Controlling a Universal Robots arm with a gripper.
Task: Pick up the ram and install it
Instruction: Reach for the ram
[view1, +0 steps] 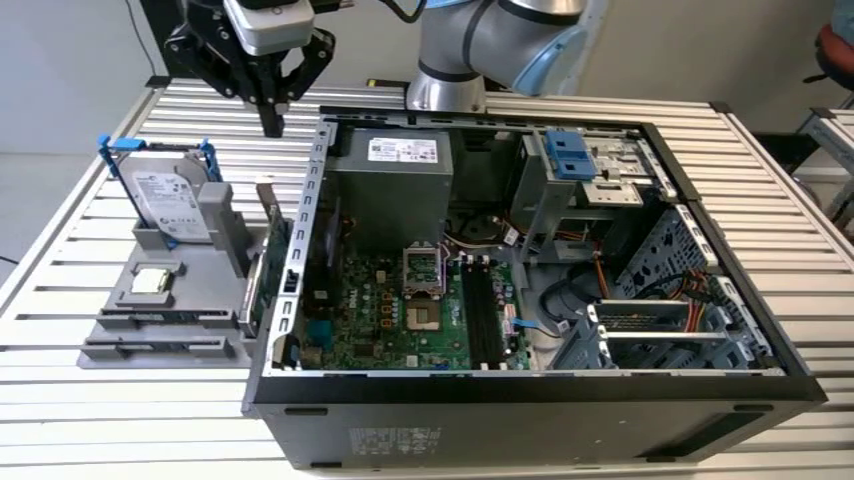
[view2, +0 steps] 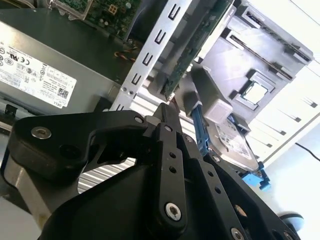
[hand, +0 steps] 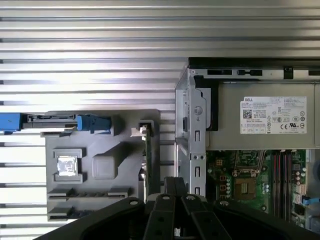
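My gripper (view1: 274, 125) hangs above the slatted table near the back corner of the open computer case (view1: 287, 400), on the exterior view's left. Its black fingers are pressed together with nothing between them; both wrist views show the same (view2: 167, 111) (hand: 175, 184). Below it stands a grey parts holder (view1: 200, 270). A thin dark strip (view1: 167, 318) runs along the holder's front slot; I cannot tell whether it is the ram. The motherboard's black memory slots (view1: 478, 310) lie inside the case.
On the holder stand a silver hard drive in a blue frame (view1: 167, 205), a processor chip (view1: 150, 280) and an upright green expansion card (view1: 274, 265). The case holds a grey power supply (view1: 394, 180) and a drive cage (view1: 587, 170). The arm's base (view1: 447, 90) stands behind.
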